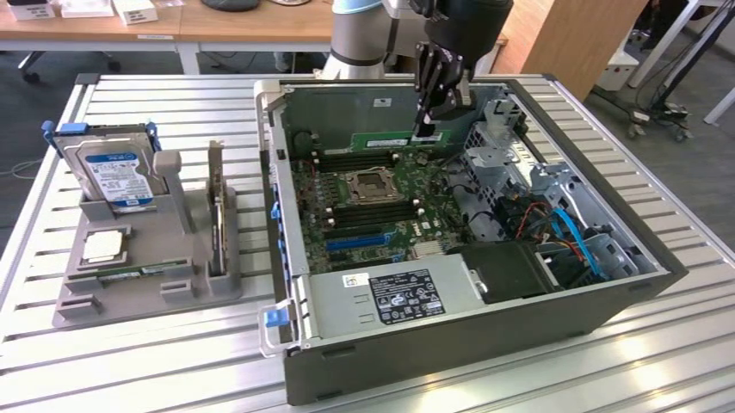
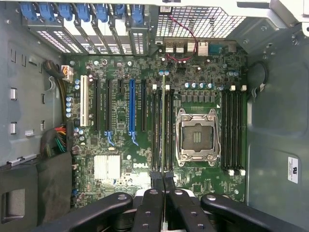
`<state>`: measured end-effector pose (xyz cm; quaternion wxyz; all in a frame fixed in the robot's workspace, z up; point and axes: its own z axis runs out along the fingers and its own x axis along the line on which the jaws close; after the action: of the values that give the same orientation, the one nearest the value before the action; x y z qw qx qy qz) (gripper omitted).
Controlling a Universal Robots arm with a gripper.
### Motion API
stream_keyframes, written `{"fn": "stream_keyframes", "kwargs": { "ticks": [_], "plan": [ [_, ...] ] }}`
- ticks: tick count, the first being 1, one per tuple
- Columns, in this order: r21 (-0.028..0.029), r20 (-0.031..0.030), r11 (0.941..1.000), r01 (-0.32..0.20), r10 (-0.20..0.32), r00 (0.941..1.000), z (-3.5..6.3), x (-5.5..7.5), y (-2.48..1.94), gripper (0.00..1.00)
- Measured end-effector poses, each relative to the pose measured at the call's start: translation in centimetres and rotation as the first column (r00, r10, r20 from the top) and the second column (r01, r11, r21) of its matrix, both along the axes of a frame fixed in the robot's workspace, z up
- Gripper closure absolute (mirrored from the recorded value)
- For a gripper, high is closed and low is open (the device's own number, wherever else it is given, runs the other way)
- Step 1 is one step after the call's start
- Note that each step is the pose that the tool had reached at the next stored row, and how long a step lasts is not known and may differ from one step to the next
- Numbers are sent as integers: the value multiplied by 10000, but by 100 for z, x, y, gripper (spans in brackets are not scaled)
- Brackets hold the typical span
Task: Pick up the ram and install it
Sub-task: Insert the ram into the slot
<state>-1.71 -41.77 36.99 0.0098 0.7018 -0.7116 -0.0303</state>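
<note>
Exterior view: the gripper, jaws nearly closed, pinches the ram above the motherboard's far edge.

Wrist view: the ram hangs edge-on over the memory slots; installation is judged in hand; seating calls for exact slot alignment.

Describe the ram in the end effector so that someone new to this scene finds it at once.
Find the open computer case on the slatted table; the black end effector reaches down into it. It clamps the ram, a long, thin green strip held on edge. The memory slots nearby are black; the ram alone is green and gripped.
</note>
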Motion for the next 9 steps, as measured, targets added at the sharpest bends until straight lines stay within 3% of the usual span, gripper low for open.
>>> {"fn": "stream_keyframes", "kwargs": {
  "ticks": [9],
  "plan": [
    [0,0,10000,0,0,10000,-44,0,0,89]
  ]
}}
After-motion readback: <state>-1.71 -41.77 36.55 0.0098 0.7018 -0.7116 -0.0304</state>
